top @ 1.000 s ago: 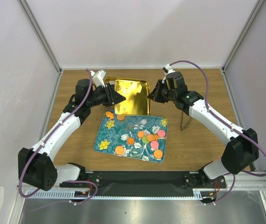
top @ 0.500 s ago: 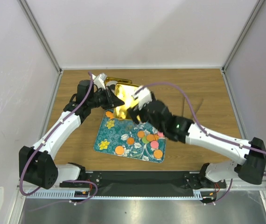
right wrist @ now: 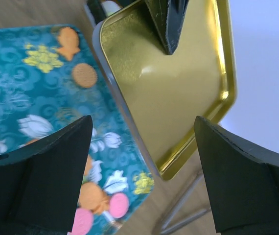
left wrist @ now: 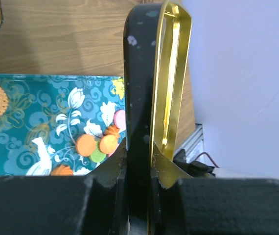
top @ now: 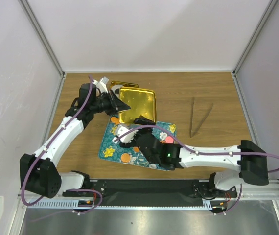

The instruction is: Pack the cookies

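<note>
Left pincer (top: 116, 101): clamped shut on the wall of the rectangular metal tin with gold inside and dark outside (top: 138, 102), one finger on each face; grip sits at the tin's 9 o'clock side in the top view.

Tin: held tilted, gold floor facing up and toward 3 o'clock; seen edge-on from the left wrist, dark skin on one side and gold on the other. Near edge just beside the 12 o'clock edge of the teal rectangular tray with white and yellow flower print (top: 111, 147).

Right pincer (top: 132, 131): spread wide, gripping nothing; hangs over the tray's 12 o'clock part, pointing toward 12 o'clock. In the right wrist view, the tin's corner and the tray lie between the two black fingers (right wrist: 41, 171).

Cookies (top: 125, 157): small flat pieces lying on the tray, mostly round, in orange, pink and green. One orange disc near the 7 o'clock edge; two tan ones by the 11 o'clock corner, one not round; a pink and orange cluster toward 3 o'clock, partly hidden under the right arm.

Tray: flat on the brown wooden desk (top: 218, 98).

Thin metal tongs (top: 198, 117): flat on the desk at 3 o'clock of the tin, well apart, arms spread, joint toward 6 o'clock.
</note>
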### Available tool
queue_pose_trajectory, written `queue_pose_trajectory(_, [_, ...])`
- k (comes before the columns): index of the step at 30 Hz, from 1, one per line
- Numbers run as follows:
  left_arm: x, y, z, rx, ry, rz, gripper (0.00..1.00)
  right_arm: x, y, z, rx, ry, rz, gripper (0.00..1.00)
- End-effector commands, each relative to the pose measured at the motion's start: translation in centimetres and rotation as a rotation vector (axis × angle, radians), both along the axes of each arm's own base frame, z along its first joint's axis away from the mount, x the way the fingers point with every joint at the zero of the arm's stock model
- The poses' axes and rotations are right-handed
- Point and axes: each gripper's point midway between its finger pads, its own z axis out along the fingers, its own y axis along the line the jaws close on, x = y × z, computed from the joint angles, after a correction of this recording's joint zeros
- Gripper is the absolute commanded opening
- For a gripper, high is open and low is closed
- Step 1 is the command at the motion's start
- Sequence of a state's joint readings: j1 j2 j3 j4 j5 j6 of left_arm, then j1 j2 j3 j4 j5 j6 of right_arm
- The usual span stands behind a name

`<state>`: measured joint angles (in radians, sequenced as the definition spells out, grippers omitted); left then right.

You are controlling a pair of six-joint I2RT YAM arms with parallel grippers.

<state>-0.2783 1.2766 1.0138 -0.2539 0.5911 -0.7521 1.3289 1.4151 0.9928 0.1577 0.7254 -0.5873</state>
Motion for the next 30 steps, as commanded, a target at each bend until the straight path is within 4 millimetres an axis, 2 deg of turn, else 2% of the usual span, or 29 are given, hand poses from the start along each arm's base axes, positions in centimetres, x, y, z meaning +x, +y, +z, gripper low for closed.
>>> queue_pose_trajectory(1, [-0.1, -0.3, 3.2, -0.078, -0.035, -0.017, 0.0, 1.7, -0.4, 1.9, -0.063, -0.178, -0.095, 0.9])
queue_pose_trajectory(8, [-1.1, -0.5, 3.5, -0.125, -0.016, -0.037, 0.01, 5.1, -1.2, 1.5, -0.121, -0.291, -0.199, 0.91])
queue_pose_trajectory(10, [-1.4, -0.4, 3.7, -0.132, -0.02, -0.04, 0.0, 5.9, -1.9, 1.9, -0.116, -0.325, -0.236, 0.91])
queue_pose_trajectory(15, [-1.8, -0.4, 3.6, -0.136, -0.019, -0.042, 0.0, 6.5, -1.8, 3.2, -0.072, -0.399, -0.285, 0.86])
queue_pose_trajectory(18, [-2.0, -0.4, 3.7, -0.138, -0.019, -0.043, 0.02, 6.8, -1.6, 3.9, -0.071, -0.447, -0.302, 0.77])
queue_pose_trajectory(19, [-2.0, -0.3, 3.7, -0.139, -0.02, -0.041, 0.06, 6.8, -1.5, 3.9, -0.084, -0.457, -0.302, 0.67])
queue_pose_trajectory(21, [-2.1, -0.3, 3.9, -0.139, -0.03, -0.042, 0.07, 6.8, -1.4, 4.0, -0.071, -0.463, -0.304, 0.55])
queue_pose_trajectory(22, [-2.0, -0.3, 4.0, -0.136, -0.037, -0.041, 0.11, 6.8, -1.4, 4.2, -0.063, -0.465, -0.305, 0.43])
queue_pose_trajectory(24, [-1.9, -0.1, 4.3, -0.127, -0.049, -0.032, 0.19, 6.7, -1.5, 4.6, -0.051, -0.465, -0.305, 0.31])
queue_pose_trajectory(25, [-1.8, 0.0, 4.5, -0.122, -0.058, -0.031, 0.26, 6.8, -1.6, 4.8, -0.044, -0.466, -0.312, 0.21])
queue_pose_trajectory(28, [-1.3, 0.1, 5.2, -0.118, -0.085, -0.011, 0.47, 6.7, -1.7, 5.7, -0.026, -0.469, -0.316, 0.09])
queue_pose_trajectory(30, [-0.5, 0.4, 6.0, -0.117, -0.12, 0.013, 0.54, 6.6, -1.6, 6.2, -0.017, -0.47, -0.308, 0.05])
